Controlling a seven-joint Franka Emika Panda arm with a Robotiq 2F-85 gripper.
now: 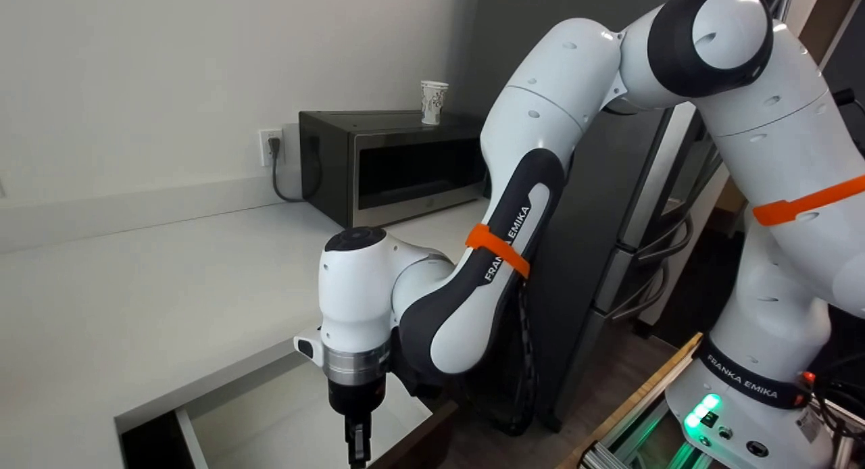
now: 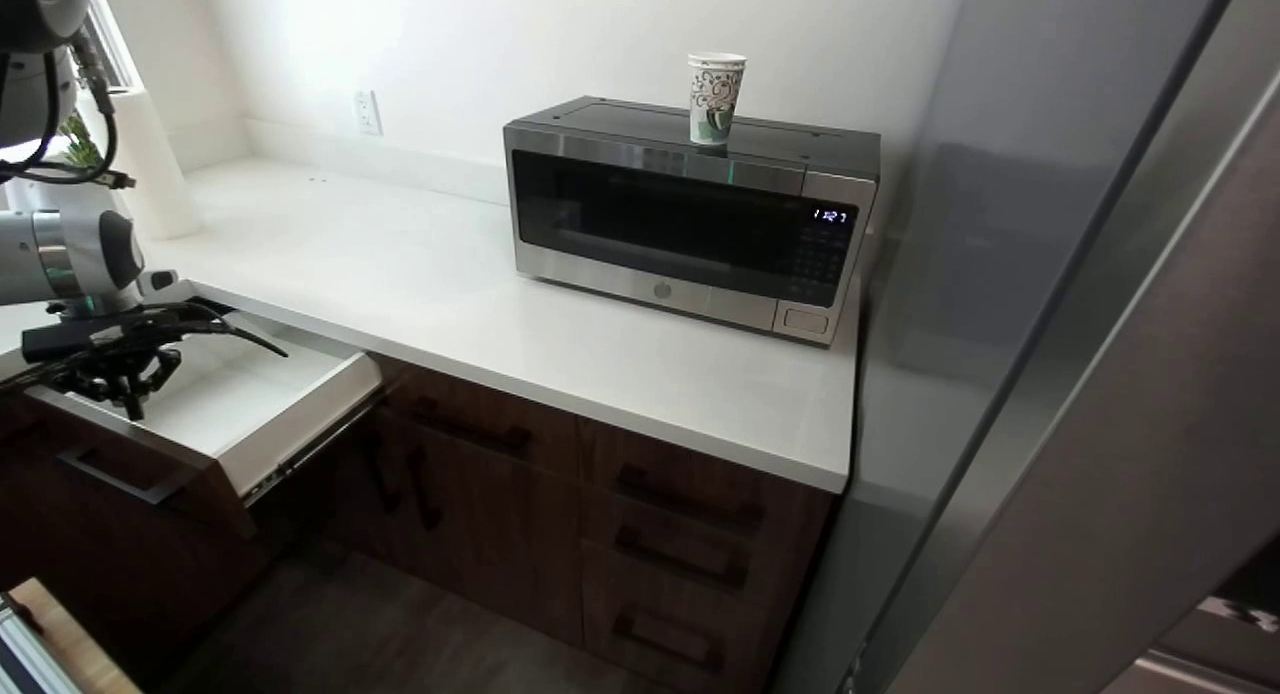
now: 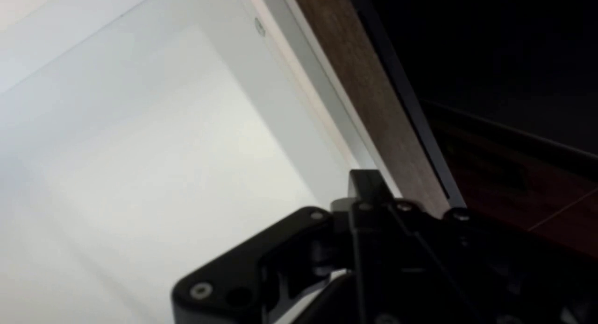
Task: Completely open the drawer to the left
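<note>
The drawer has a dark wood front and a whitish inside. It stands pulled out from under the white counter in both exterior views (image 1: 191, 442) (image 2: 300, 414). Its bare inside and front edge (image 3: 373, 95) show in the wrist view. My gripper points down at the drawer's front board in both exterior views (image 1: 359, 449) (image 2: 133, 406). Its fingertips (image 3: 369, 181) are together in the wrist view, with nothing seen between them. They overlap the inner edge of the front board; I cannot tell whether they touch it. The drawer's handle (image 2: 120, 479) is outside, below the gripper.
A microwave (image 2: 680, 244) with paper cups (image 2: 716, 99) on top stands on the white counter (image 2: 450, 274). Closed dark drawers (image 2: 690, 494) and cabinet doors (image 2: 490, 514) lie below it. A tall grey fridge (image 1: 574, 253) stands beside the counter. The arm's wooden-edged stand (image 1: 628, 401) is nearby.
</note>
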